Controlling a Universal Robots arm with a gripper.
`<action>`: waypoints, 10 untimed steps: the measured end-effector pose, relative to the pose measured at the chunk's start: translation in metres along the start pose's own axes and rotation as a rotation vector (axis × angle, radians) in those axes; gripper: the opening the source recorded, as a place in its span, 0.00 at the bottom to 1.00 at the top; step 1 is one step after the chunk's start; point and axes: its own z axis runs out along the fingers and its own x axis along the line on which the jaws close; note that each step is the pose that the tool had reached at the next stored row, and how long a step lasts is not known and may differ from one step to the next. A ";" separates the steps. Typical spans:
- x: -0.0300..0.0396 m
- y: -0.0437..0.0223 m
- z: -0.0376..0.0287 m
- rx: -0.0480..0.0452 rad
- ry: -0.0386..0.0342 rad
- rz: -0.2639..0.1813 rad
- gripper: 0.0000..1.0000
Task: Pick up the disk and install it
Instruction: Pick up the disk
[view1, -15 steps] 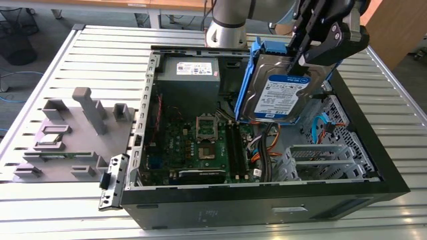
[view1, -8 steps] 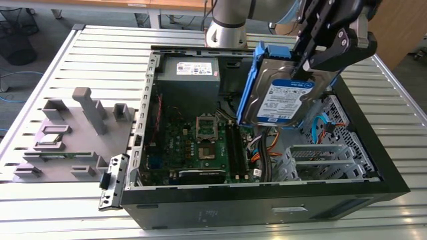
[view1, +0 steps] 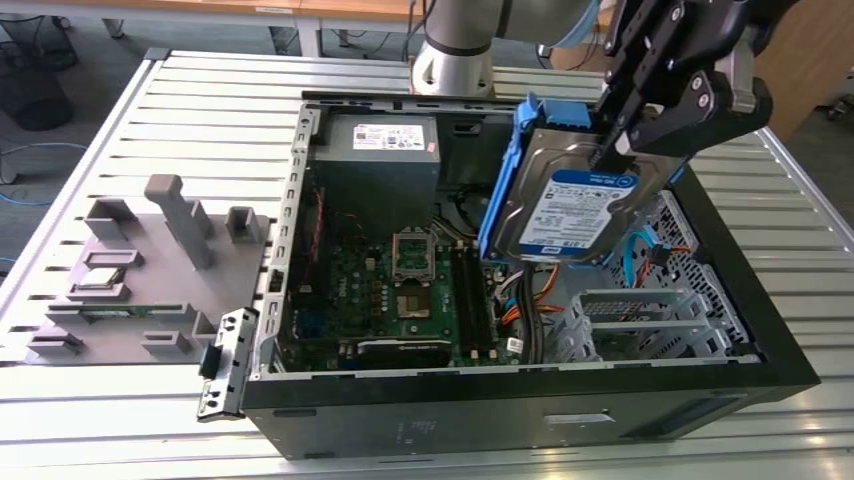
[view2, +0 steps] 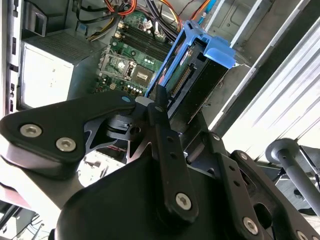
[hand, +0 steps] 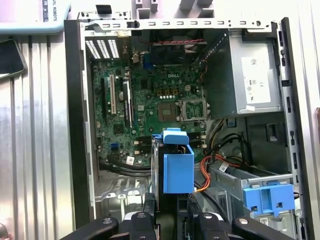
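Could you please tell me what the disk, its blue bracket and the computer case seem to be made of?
The disk looks metal: dull silver-grey body, glossy paper-like label. Its bracket seems moulded plastic: uniform bright blue, slight sheen. The case is probably sheet metal: black painted outside, bare grey perforated panels inside.

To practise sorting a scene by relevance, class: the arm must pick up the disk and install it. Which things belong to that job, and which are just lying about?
Part of the job:
the gripper, shut on the disk
the open computer case below them

Just lying about:
the grey fixture block beside the case
the power-supply box
the bare blue bracket
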 end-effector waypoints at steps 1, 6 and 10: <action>0.0012 -0.0005 -0.0001 0.0001 -0.0001 0.001 0.35; 0.0071 -0.0029 -0.0010 0.0007 -0.0003 0.006 0.35; 0.0117 -0.0049 -0.0015 0.0012 -0.0008 0.011 0.35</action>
